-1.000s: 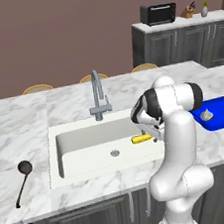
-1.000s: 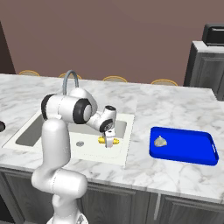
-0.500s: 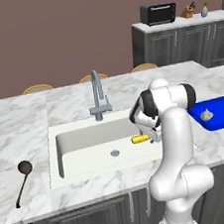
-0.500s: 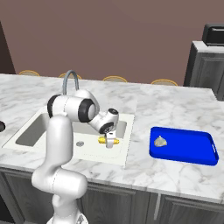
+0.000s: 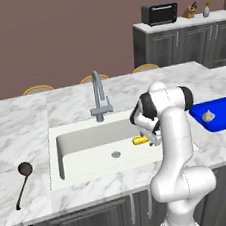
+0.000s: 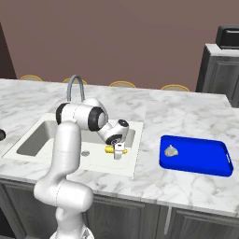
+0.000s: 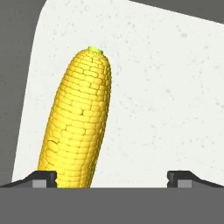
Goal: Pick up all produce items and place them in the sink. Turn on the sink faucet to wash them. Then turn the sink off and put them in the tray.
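A yellow corn cob (image 7: pixel 81 127) with a greenish tip lies on the floor of the off-white sink (image 5: pixel 83 139) near its right wall. It also shows as corn (image 5: pixel 138 140) and corn (image 6: pixel 109 149) in the base views. My gripper (image 7: pixel 112 177) hangs low in the basin just above it, open. The cob sits off-centre, by the left fingertip (image 7: pixel 43 177). The gripper (image 6: pixel 119 151) holds nothing. A small beige roundish item (image 6: pixel 171 151) rests on the blue tray (image 6: pixel 200 156), right of the sink. The grey gooseneck faucet (image 5: pixel 98 94) stands behind the basin; no water is visible.
A black long-handled ladle (image 5: pixel 22 182) lies on the marble left of the sink. A round metal drain (image 5: pixel 116 154) sits mid-basin. A toaster oven (image 5: pixel 159 14) stands on the far dark cabinets. My own arm hides the sink's right rim in the left base view.
The arm's upper joints have shifted slightly rightward in the right base view. The gripper has stayed open over the corn, which has not moved.
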